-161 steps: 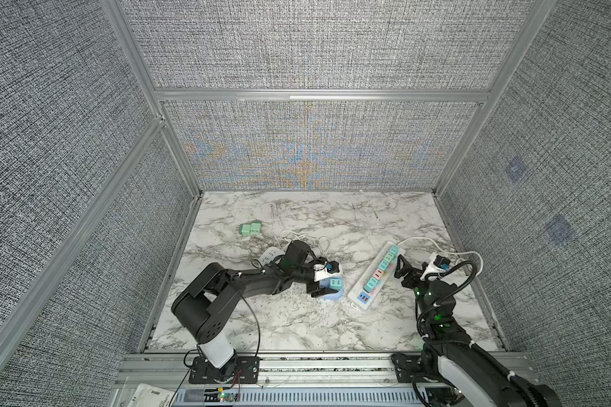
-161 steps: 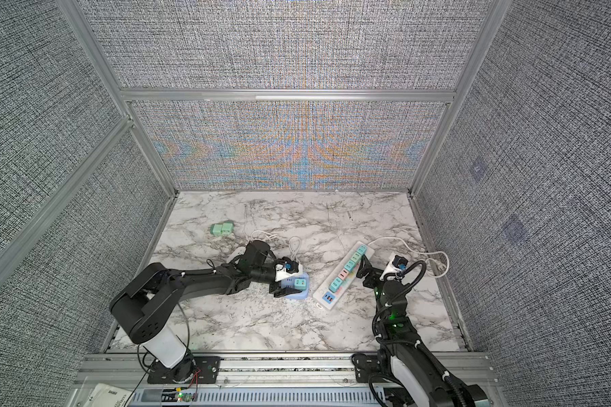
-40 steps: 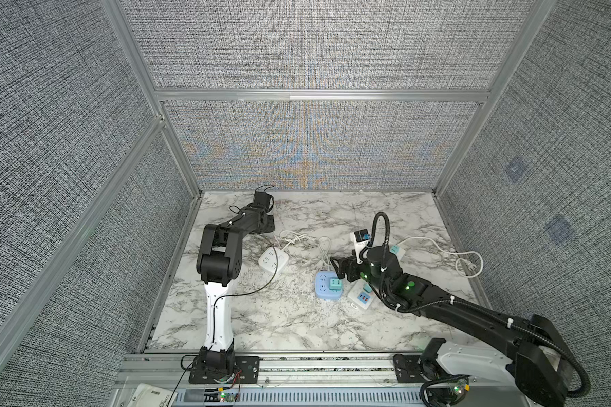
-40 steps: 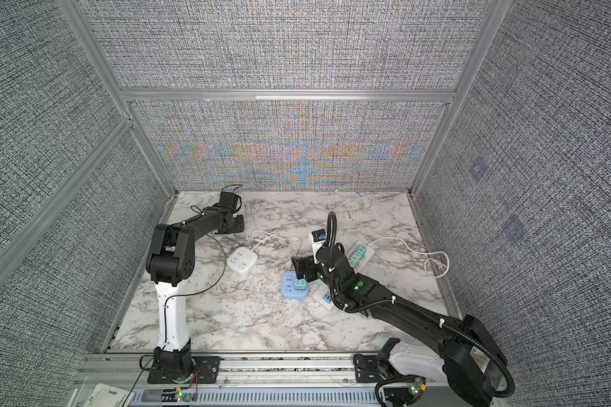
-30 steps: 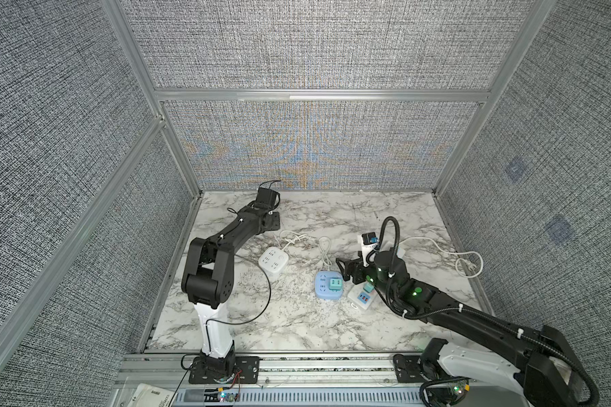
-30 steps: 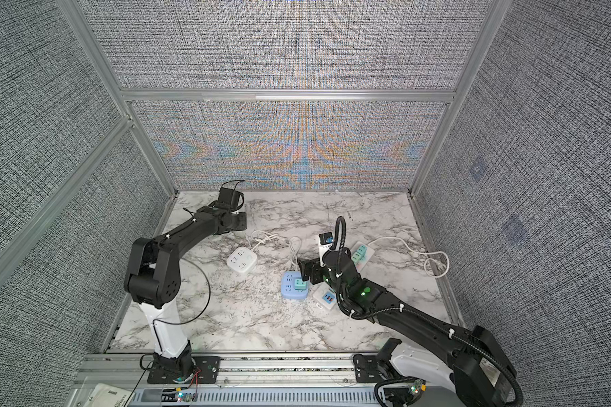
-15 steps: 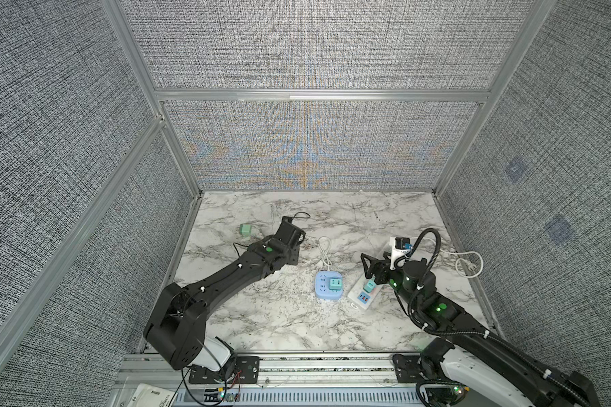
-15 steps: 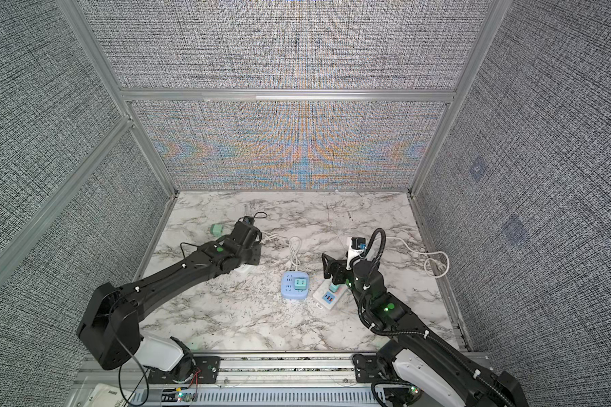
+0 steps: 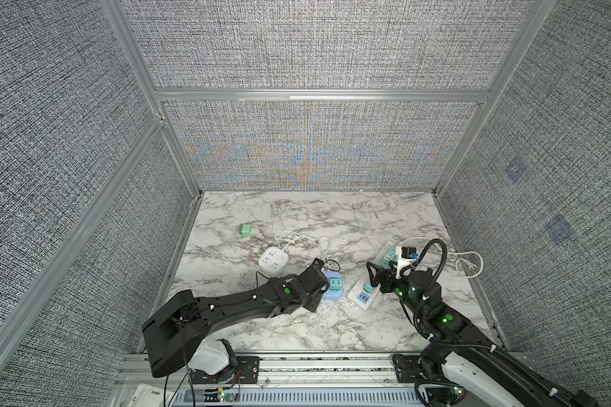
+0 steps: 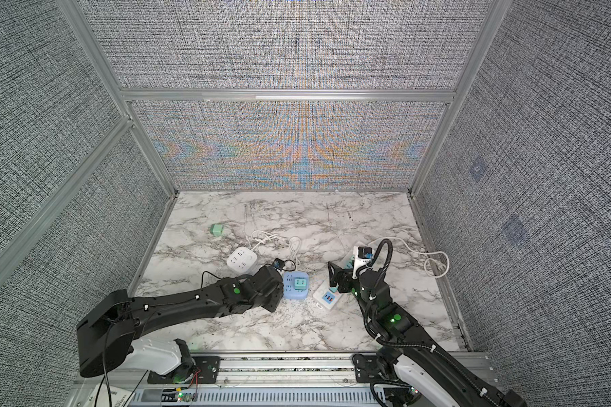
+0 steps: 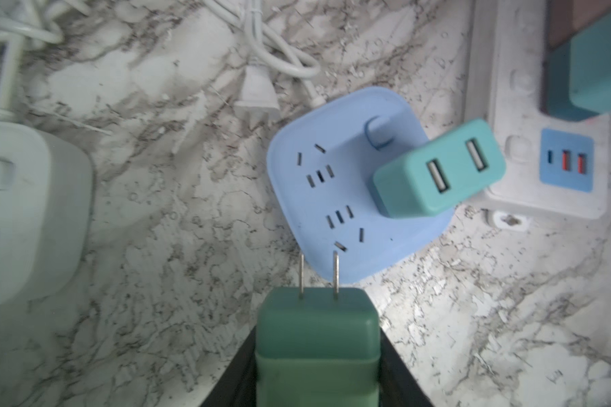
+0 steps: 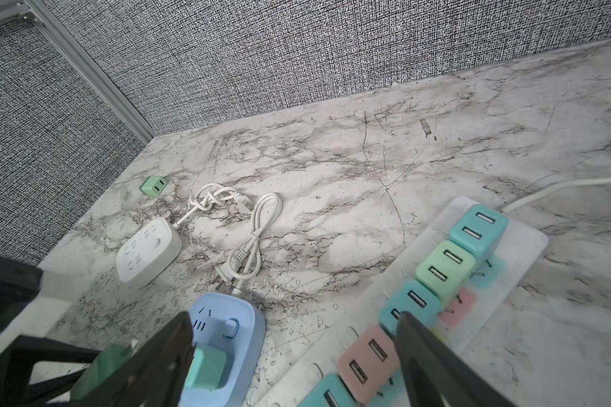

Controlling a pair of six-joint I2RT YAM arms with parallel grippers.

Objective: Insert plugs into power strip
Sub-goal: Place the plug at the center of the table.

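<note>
Several plugs (image 12: 443, 269) fill the white strip (image 11: 508, 116); left end effector (image 11: 318, 352) holds an uninserted green plug (image 11: 316, 313) just beside the blue block (image 11: 318, 197); right end effector (image 12: 295, 327) wide, empty.

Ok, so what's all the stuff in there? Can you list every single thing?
long power strip: one, white, by the right arm
row plugs: five showing, three teal, one mint, one pink, in the long power strip
blue power strip: one, light blue, mid-table
teal plug: one, in the blue power strip
square strip: one, white, behind the blue one
loose plug: one, mint green, far back
cords: three, white, two coiled, one trailing
table: one, marble
left gripper: black, shut on a green plug
right gripper: black, open, empty
</note>
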